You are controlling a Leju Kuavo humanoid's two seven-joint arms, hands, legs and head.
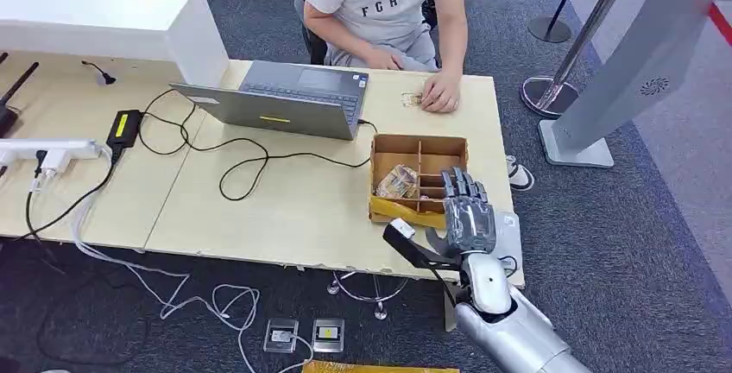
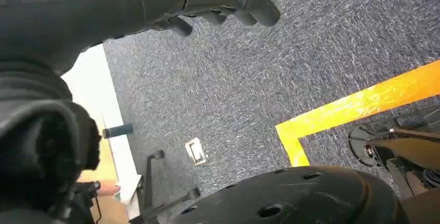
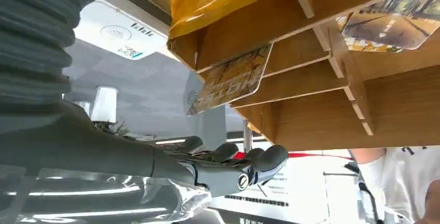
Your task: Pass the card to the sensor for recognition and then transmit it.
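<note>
Head view, left to right: white power strip (image 1: 52, 150) and black adapter (image 1: 123, 124) on the worktop (image 1: 259, 209), cables looping toward an open grey laptop (image 1: 285, 98). Beyond the laptop, a seated person (image 1: 384, 6), head cut off by the frame edge, one hand (image 1: 440, 92) resting on the worktop beside a small item too tiny to identify. Farther right, a wooden divided box (image 1: 419, 174) near the worktop's front corner, with a patterned card (image 1: 397, 181) lying tilted in its left compartment; yellow tape along the box's near edge. Directly in front of the box, right hand (image 1: 469, 209) raised upright, fingers extended and slightly apart, gripping nothing; fingertips overlapping the box's near rim, contact impossible to judge. White sensor pad (image 1: 509, 233) mostly hidden behind that hand. Grey kiosk stand (image 1: 621, 88) on the carpet at far right.

Left wrist view: left hand (image 2: 218, 1) hanging over grey carpet, dark fingers extended, holding nothing; yellow floor tape (image 2: 358, 105) to one side.

Right wrist view: another card (image 3: 233, 79) poking past a box divider, the left compartment's card (image 3: 389, 22) partly cut off; right hand's fingers (image 3: 259, 162) loosely extended, apart from both.
</note>
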